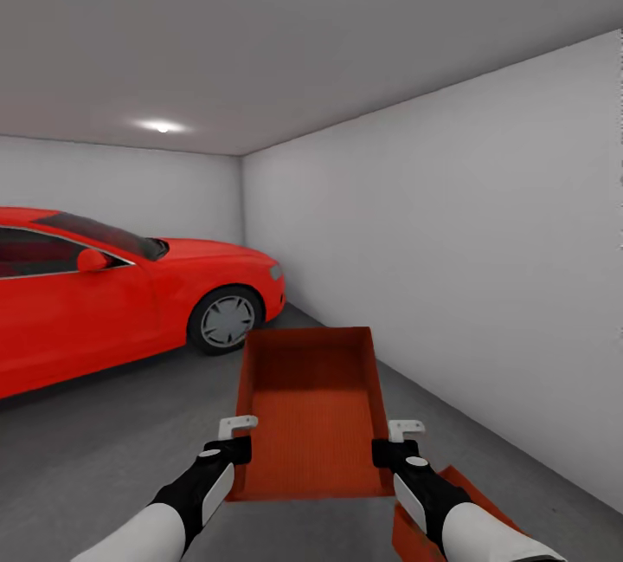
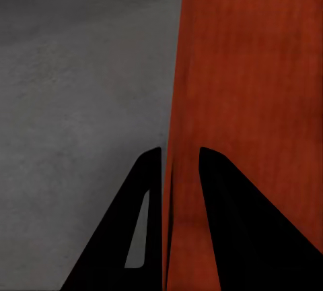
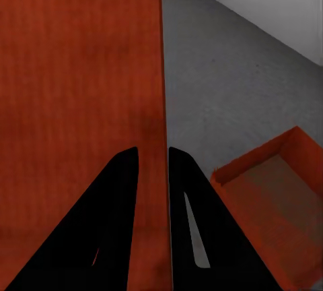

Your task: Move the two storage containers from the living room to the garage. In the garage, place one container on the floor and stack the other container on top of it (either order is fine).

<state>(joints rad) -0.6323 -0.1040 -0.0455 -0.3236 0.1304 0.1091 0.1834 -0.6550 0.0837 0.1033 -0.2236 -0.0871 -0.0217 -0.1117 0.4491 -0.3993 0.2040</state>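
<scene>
The robot stands in the garage [image 1: 450, 224], holding one storage container [image 1: 313, 419] up in front of it with both arms. The left gripper [image 1: 240, 439] pinches the left long wall, one finger inside and one outside, jaws narrowed to the thickness of that wall; the right gripper [image 1: 394, 442] does the same on the right long wall. The second container [image 1: 407, 536] already lies on the dark grey floor [image 1: 104, 449], low at the near right, partly hidden behind the right forearm; in the right wrist view it sits below and to the right of the held one.

The held bin's long axis runs away from the robot, near to far, its open side up and its far end tipped toward the red car [image 1: 130, 302] and the white side wall.

The main risk, as judged from here, is misalignment. The floor bin looks turned at an angle and offset to the right, so a straight descent would land the held bin on the floor or across one rim, where it could tilt and slide off. Both grips are thin-wall pinches near the near end, so the far end may sag or the wall may slip if the arms move unevenly. The floor bin is also nearly out of the head view, making the drop hard to judge.
</scene>
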